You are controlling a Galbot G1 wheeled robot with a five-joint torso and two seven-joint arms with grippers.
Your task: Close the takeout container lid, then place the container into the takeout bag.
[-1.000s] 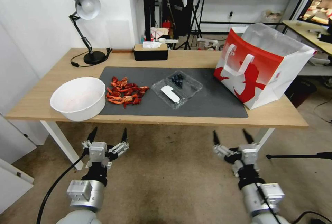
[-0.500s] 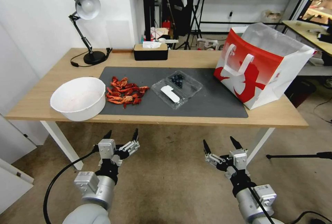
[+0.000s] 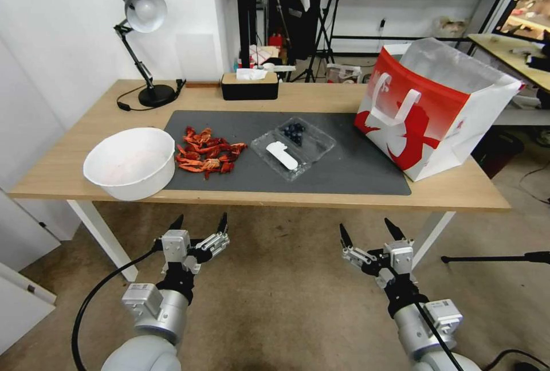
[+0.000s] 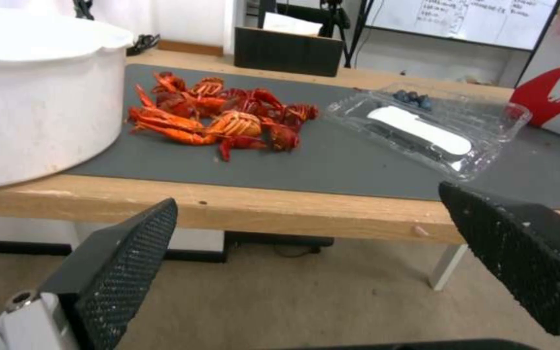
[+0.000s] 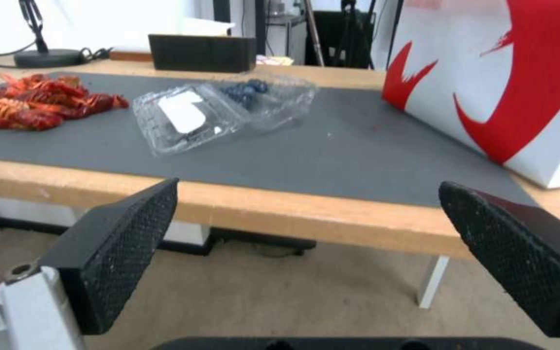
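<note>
Standing at the left end of the gray mat (image 3: 344, 170), a white bowl (image 3: 130, 163) overlaps the mat's edge, with a heap of red crayfish (image 3: 207, 152) just beside it on the mat. Toward the mat's middle lies the takeout container (image 3: 293, 148), a small clear plastic clamshell spread flat open. Its lid (image 3: 279, 159) is the half nearer the mat's front edge, thin and see-through, bearing a white oblong label; the half toward the mat's back edge holds a small cluster of dark blueberries (image 3: 294, 131). At the mat's right end stands the takeout bag (image 3: 431, 108), large and upright, red in front with a white design, white on the side, with flat white handles and a silvery lining showing at its open mouth; its base overlaps the mat's right edge.

Below the mat's front edge, over the floor, the left gripper (image 3: 197, 223) hangs with its fingers spread apart, holding nothing. The right gripper (image 3: 369, 227) hangs likewise, fingers wide and empty.
</note>
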